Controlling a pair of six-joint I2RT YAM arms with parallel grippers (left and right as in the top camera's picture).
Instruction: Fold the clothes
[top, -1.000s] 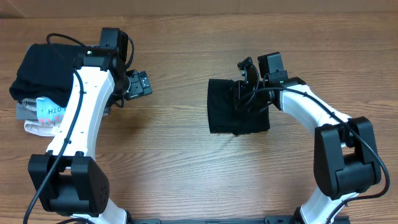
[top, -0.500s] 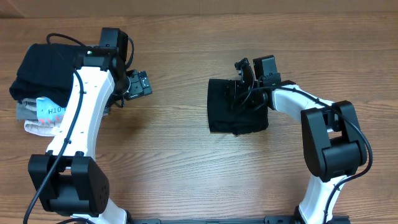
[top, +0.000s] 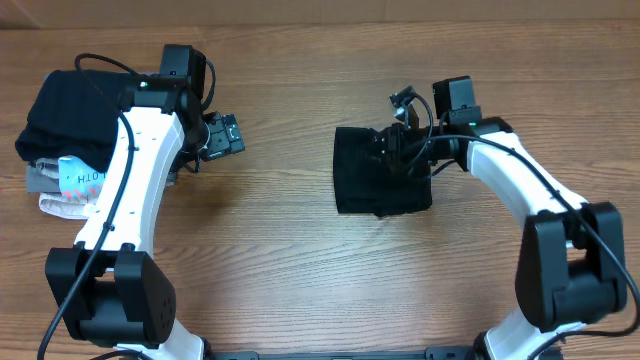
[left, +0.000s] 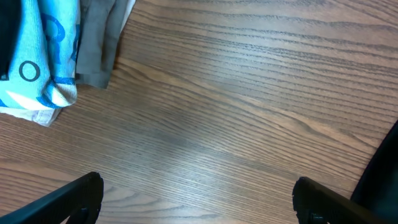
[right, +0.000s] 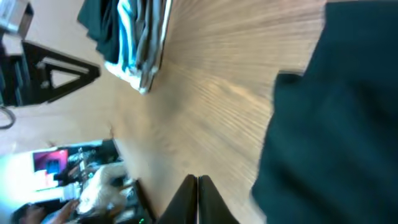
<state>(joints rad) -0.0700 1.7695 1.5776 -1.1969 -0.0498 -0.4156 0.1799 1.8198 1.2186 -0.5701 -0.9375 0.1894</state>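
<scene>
1. Black short-sleeved soft-fabric T-shirt (top: 375, 185): folded to a compact rectangle, flat on the brown wood-grain table (top: 280, 260), right of centre, well apart from the pile at far left.
2. Your right gripper (right: 197, 198): fingers pressed together, nothing btwn them. Wrist view puts the tips over bare wood just beside the shirt's edge; overhead puts it at the shirt's upper part.
3. Your left gripper (left: 198, 193): fingers spread wide, empty, over bare wood near the pile.
4. Pile, far left: black folded fabric (top: 65, 105) on top; light-blue-and-white printed folded garment (left: 43, 56) below; grey folded garment (left: 99, 37) beside it; pale beige folded garment (top: 55, 205) at bottom.
</scene>
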